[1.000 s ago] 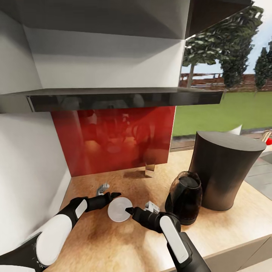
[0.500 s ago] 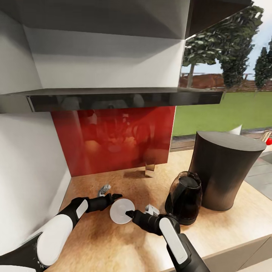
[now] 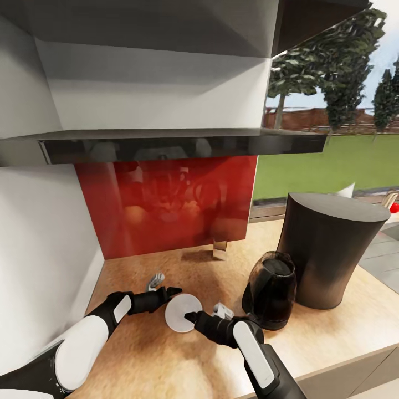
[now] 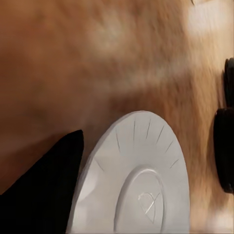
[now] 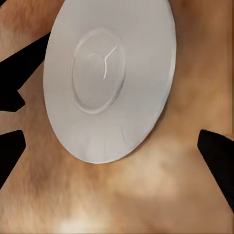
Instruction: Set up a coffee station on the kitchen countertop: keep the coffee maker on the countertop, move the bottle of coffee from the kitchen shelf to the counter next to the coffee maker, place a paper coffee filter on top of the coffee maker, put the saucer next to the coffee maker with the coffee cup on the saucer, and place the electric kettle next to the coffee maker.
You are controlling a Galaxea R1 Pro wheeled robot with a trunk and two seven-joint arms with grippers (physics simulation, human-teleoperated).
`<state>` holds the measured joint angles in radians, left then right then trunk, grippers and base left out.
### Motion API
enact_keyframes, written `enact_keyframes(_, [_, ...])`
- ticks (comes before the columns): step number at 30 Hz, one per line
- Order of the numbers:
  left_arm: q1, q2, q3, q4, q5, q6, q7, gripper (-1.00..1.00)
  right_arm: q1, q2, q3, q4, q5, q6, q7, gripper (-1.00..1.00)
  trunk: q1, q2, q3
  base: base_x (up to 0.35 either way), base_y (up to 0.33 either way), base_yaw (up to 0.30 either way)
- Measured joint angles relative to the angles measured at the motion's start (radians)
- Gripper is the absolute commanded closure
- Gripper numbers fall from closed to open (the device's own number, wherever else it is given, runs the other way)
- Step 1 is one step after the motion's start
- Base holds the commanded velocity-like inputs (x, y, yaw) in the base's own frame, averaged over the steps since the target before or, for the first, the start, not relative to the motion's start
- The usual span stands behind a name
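Head view is showing the tall dark cylindrical coffee maker [image 3: 328, 248] and glossy black electric kettle [image 3: 271, 296] standing touching on the wooden countertop [image 3: 166, 360], while the left gripper [image 3: 169, 292] and right gripper [image 3: 191, 317], finger states indeterminable, are flanking the flat white round saucer [image 3: 183, 312].

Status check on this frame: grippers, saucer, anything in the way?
Left gripper and right gripper flank the saucer, grip unclear. Saucer over counter. Kettle close on the right.
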<state>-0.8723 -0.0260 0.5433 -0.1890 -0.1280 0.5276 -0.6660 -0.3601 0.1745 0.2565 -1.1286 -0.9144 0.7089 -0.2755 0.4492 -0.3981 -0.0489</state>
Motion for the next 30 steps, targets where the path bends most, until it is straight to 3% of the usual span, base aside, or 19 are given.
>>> enact_keyframes(8, [0.000,-0.002,-0.001,0.004,-0.001,0.003,-0.078,-1.00,0.000,0.000,0.001,0.007,-0.001,0.000,-0.001,-1.00,0.000,0.000,0.000,0.000,0.000,0.000])
enact_keyframes(30, [0.000,-0.021,0.002,0.067,-0.002,-0.002,-0.086,-1.00,0.000,0.000,0.002,0.043,-0.003,0.002,-0.004,-1.00,0.000,0.000,0.000,0.000,0.000,0.000])
